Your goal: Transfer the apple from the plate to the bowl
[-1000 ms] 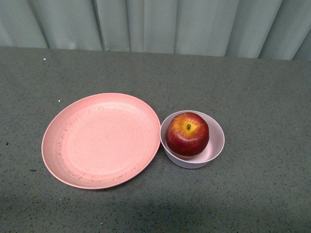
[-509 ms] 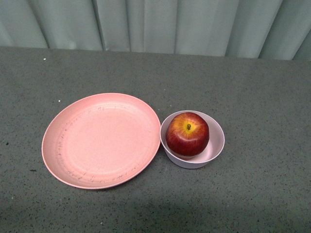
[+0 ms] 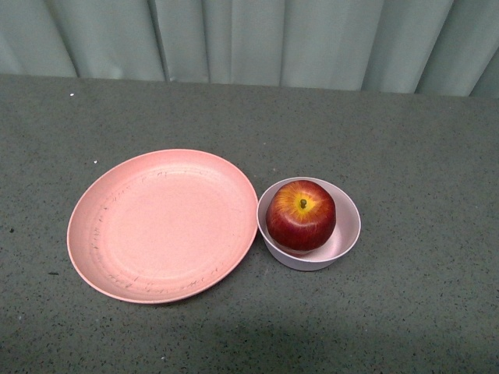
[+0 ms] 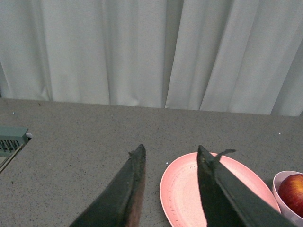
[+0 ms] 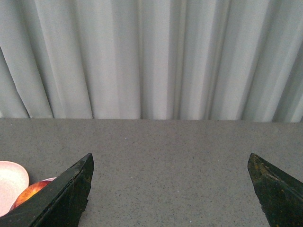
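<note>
The dark red apple [image 3: 301, 215] with a yellow patch round its stem sits in the small pale pink bowl [image 3: 345, 234]. The wide salmon-pink plate [image 3: 162, 224] lies just left of the bowl, touching it, with nothing on it. Neither arm shows in the front view. My left gripper [image 4: 169, 152] is open and empty above the table, short of the plate [image 4: 180, 194]; the apple [image 4: 292, 193] and bowl [image 4: 278, 179] show at that view's edge. My right gripper [image 5: 170, 163] is wide open and empty; the apple [image 5: 28, 193] peeks past one finger [image 5: 71, 189].
The table [image 3: 405, 140] is grey and speckled, with a pale pleated curtain [image 3: 249, 39] along its far edge. A grey-green vented object [image 4: 12, 139] sits at the table's side in the left wrist view.
</note>
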Tool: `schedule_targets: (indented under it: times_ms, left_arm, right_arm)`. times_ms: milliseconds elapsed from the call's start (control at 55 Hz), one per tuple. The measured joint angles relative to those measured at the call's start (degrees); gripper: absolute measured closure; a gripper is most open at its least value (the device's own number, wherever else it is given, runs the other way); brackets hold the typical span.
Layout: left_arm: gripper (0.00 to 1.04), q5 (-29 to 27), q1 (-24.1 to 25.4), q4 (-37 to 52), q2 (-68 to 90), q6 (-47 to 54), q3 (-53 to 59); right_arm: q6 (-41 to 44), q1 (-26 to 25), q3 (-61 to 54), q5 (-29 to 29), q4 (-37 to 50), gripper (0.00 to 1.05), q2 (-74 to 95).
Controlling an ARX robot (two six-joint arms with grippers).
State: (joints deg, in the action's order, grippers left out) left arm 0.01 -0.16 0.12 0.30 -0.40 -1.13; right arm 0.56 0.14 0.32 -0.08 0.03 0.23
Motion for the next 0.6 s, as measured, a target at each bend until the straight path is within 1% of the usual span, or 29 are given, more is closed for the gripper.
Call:
schedule_targets:
  times_ms: [73,91,145,200,236,255,309,382,600]
  left_arm:
    - [0.56,0.0,0.0,0.0,0.0,0.0,0.0]
    - [0.54,0.0,0.0,0.0,0.0,0.0,0.0]
    - [0.43,0.0,0.0,0.0,0.0,0.0,0.0]
    - [0.29,0.0,0.0,0.0,0.0,0.0,0.0]
    - [0.22,0.0,0.02,0.0,0.0,0.0,0.0]
    - [0.16,0.0,0.0,0.0,0.0,0.0,0.0]
    - [0.05,0.0,0.02,0.0,0.0,0.07,0.0]
    - [0.07,0.0,0.0,0.0,0.0,0.13,0.0]
    - [0.07,0.0,0.02,0.0,0.0,0.15,0.0]
  right_arm:
    - [0.0,0.0,0.0,0.0,0.0,0.09,0.0]
    - [0.0,0.0,0.0,0.0,0.0,0.09,0.0]
    - [0.0,0.0,0.0,0.0,0.0,0.09,0.0]
    - [0.0,0.0,0.0,0.0,0.0,0.09,0.02]
    - [0.0,0.0,0.0,0.0,0.0,0.09,0.0]
    - [0.0,0.0,0.0,0.0,0.0,0.09,0.0]
    - [0.0,0.0,0.0,0.0,0.0,0.09,0.0]
    - [0.0,0.0,0.0,0.0,0.0,0.09,0.0]
    - [0.0,0.0,0.0,0.0,0.0,0.09,0.0]
